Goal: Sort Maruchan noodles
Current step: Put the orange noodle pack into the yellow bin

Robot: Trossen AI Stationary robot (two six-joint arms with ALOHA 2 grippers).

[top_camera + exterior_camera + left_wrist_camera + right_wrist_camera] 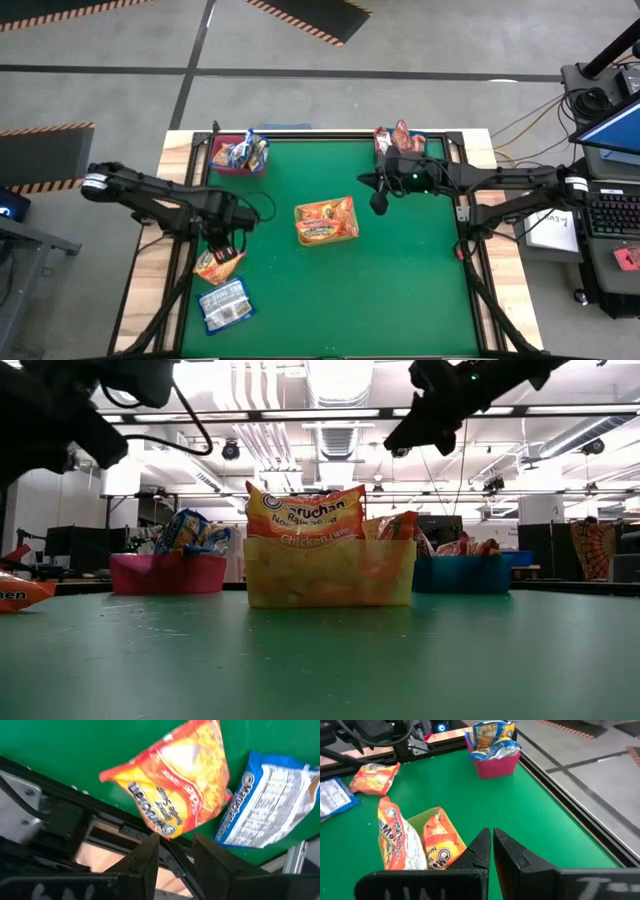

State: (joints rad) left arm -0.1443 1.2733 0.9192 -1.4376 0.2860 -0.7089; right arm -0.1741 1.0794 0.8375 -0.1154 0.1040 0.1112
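Green worktop [400, 290] framed by a wooden border, carrying three bins and loose Maruchan packets. Yellow-green bin [326, 226] near the centre, stuffed with orange chicken-flavour packets [305, 515] standing upright, crinkly, logo readable in the low view. Red bin [238, 158] at the far left corner, holding blue-and-silver packets [491, 739]. Blue bin [462, 573] at the far edge toward the right, visible as a bin only in the low view; from above merely red packets [403, 138] poking out behind the right arm.

Loose orange packet [218, 265] lying flat near the left edge, glossy, red-bordered; loose blue-and-silver packet [226, 304] just beside it toward the near left corner, back panel with printed text facing up in the left wrist view.

Left gripper [224, 243] poised over the orange packet's end, fingers parted a modest way; not touching the packet, and nothing seen gripped. Right gripper [379, 203] hanging above the worktop between the yellow-green bin and the far right corner, fingers pressed together, empty.

Low view alone revealing a ceiling with ducts and lamps, plus the orange packet's tip at the left edge.
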